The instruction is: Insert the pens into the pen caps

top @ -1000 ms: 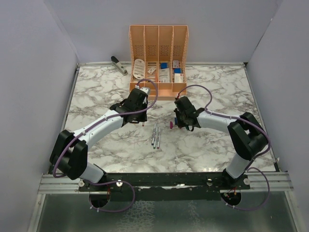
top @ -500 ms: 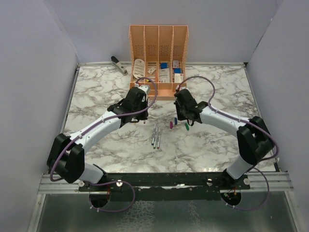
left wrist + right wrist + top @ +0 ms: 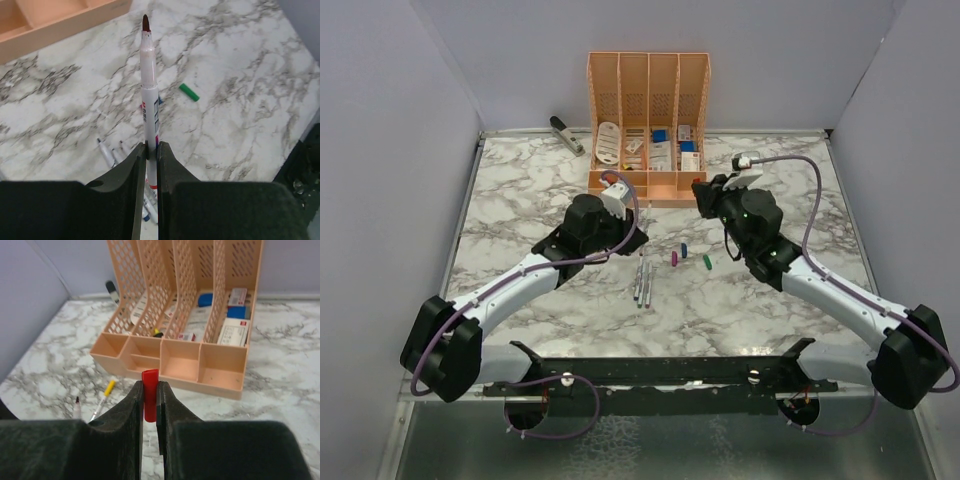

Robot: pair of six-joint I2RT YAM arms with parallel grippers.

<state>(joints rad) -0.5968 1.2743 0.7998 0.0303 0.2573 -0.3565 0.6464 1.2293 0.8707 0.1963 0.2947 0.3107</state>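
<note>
Left end effector [image 3: 148, 150] found clamped on thin whitish marker pen [image 3: 148, 75], dark red tip outward, held above the middle of the surface. Right end effector [image 3: 149, 390] clamped on short red plastic cap [image 3: 150, 377], nearer the far edge. Risk judged: if the tip is offset at mating, the cap could be twisted out of the grip.

Marble-look table [image 3: 520, 190], smooth, faint sheen. Matt orange plastic organiser [image 3: 220, 365]. Smooth white plastic pen [image 3: 149, 100]. Smooth plastic red cap [image 3: 150, 390].
</note>
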